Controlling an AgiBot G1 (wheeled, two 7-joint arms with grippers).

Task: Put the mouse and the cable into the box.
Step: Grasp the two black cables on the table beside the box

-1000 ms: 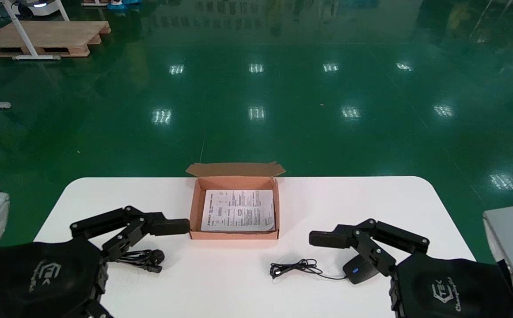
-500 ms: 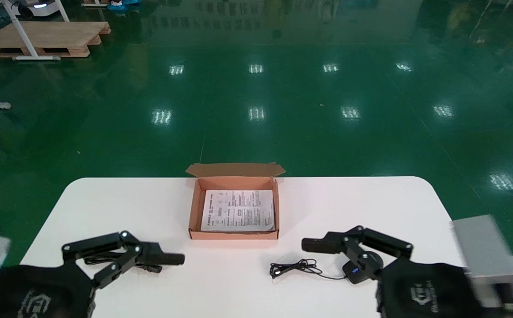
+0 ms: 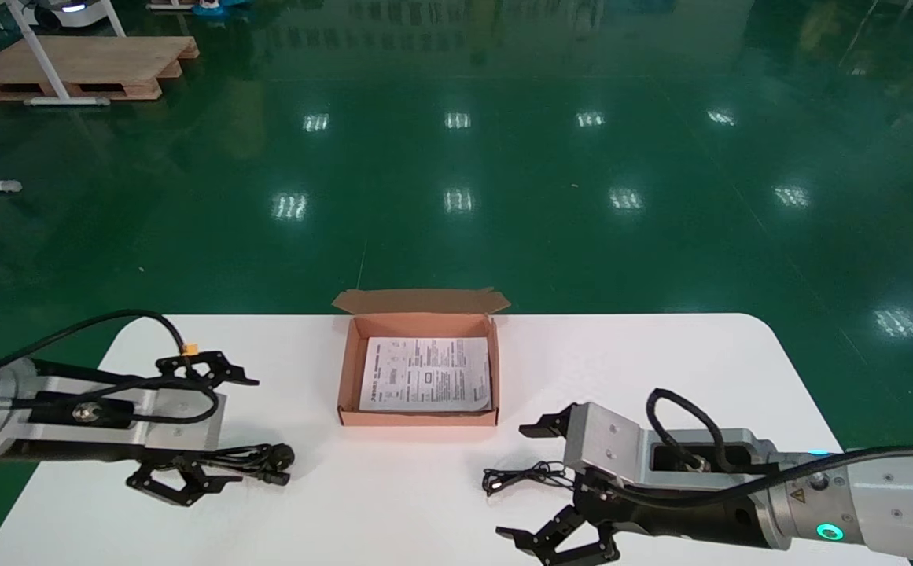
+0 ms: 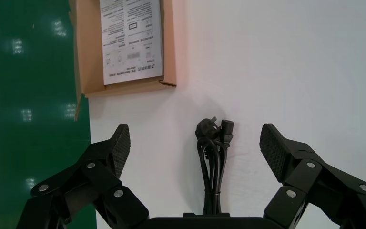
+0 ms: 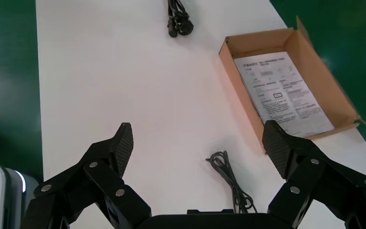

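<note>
Black bundled power cable [image 3: 255, 460] lies centred under the wide-apart left tool [image 3: 193, 424]; the right tool [image 3: 531, 483], also apart, straddles the thin black mouse cord [image 3: 523, 476]. Risk: the loose cord may trail and snag the brown cardboard box [image 3: 417, 418] wall.

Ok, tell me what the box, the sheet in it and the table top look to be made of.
The box: thin brown cardboard, matt, with raw edges and a folded-back flap. The sheet: white printed paper, lying flat, covered in dense black text. The table top: smooth, white, slightly glossy, since it picks up a tint of the box's colour beside it. It is probably laminate or painted board, but I cannot tell which.
</note>
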